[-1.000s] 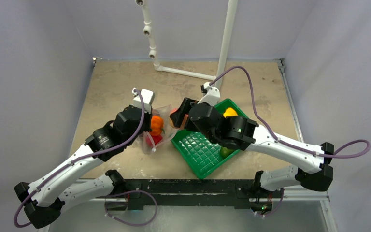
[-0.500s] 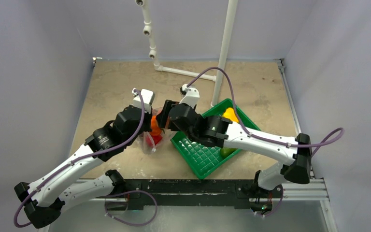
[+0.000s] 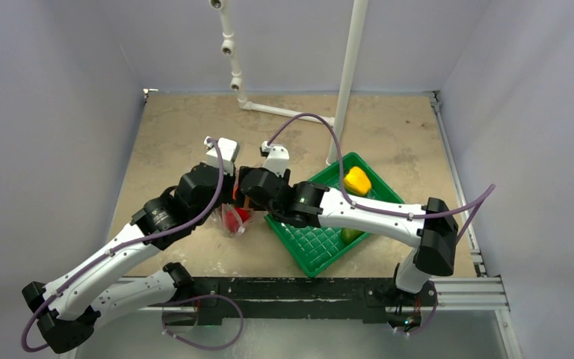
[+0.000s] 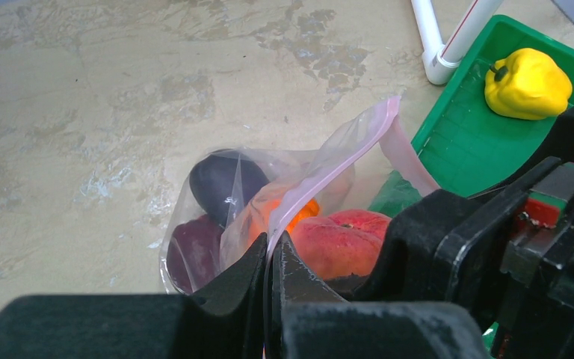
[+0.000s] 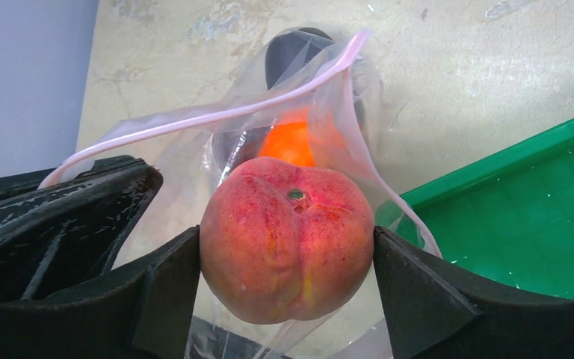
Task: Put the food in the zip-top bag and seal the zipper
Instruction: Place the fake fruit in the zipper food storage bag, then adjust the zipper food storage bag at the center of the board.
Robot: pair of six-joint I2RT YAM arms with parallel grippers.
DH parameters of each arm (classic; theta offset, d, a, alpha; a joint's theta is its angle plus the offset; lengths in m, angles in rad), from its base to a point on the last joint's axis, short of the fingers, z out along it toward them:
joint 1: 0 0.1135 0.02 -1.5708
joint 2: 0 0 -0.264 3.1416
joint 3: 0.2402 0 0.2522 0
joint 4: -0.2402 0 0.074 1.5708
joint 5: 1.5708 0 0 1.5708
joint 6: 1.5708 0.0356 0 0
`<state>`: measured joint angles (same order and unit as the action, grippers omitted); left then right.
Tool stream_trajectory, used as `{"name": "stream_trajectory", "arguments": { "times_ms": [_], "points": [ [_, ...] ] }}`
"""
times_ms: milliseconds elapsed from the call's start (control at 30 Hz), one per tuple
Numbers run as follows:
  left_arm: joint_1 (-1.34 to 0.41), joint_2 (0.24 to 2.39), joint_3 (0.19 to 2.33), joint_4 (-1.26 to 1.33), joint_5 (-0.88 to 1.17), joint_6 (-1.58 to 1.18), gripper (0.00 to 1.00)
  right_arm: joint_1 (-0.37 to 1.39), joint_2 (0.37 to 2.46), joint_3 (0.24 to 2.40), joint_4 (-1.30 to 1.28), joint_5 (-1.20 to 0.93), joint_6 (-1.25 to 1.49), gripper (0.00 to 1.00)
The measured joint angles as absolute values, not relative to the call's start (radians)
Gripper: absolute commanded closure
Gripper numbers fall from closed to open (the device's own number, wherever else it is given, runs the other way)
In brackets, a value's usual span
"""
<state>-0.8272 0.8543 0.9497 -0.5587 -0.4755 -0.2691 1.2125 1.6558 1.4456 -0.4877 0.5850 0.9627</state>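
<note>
a clear crinkly plastic bag (image 4: pixel 315 166) lies just left of the green ribbed tray (image 3: pixel 310 239), close to its rim. in the bag sit a purple eggplant (image 4: pixel 228 183), an orange fruit (image 5: pixel 291 142) and a red tomato (image 3: pixel 235 218) (dim through the film). the tray holds a yellow pepper (image 3: pixel 356 180) and a green mango (image 3: pixel 350 235). the tan table (image 3: pixel 172 134) lies bare beyond the bag, away from the tray. the left gripper (image 4: pixel 273 262) is pressed together on the pale pink zipper strip (image 4: pixel 344 149), holding the mouth up. the right gripper (image 5: pixel 288 277), reaching over the tray's corner, squeezes a red-orange toy peach (image 5: pixel 288 239) at that mouth.
</note>
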Motion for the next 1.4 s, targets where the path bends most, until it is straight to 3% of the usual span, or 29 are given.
{"name": "stream_trajectory", "arguments": {
  "times_ms": [167,433,1000,1400],
  "points": [
    [-0.827,0.854,0.950,-0.559,-0.475,-0.269,1.00,1.219,1.648,1.453,-0.484,0.584,0.961,0.06],
    [-0.828,0.848,0.950,-0.555,-0.474,-0.269,1.00,1.229,1.633,1.460,-0.498,0.598,0.960,0.05],
    [-0.828,0.847,0.950,-0.559,-0.472,-0.269,1.00,1.243,1.431,1.436,-0.612,0.692,1.131,0.16],
    [-0.828,0.850,0.950,-0.559,-0.472,-0.269,1.00,1.243,1.533,1.391,-0.651,0.687,1.186,0.34]
  ]
}}
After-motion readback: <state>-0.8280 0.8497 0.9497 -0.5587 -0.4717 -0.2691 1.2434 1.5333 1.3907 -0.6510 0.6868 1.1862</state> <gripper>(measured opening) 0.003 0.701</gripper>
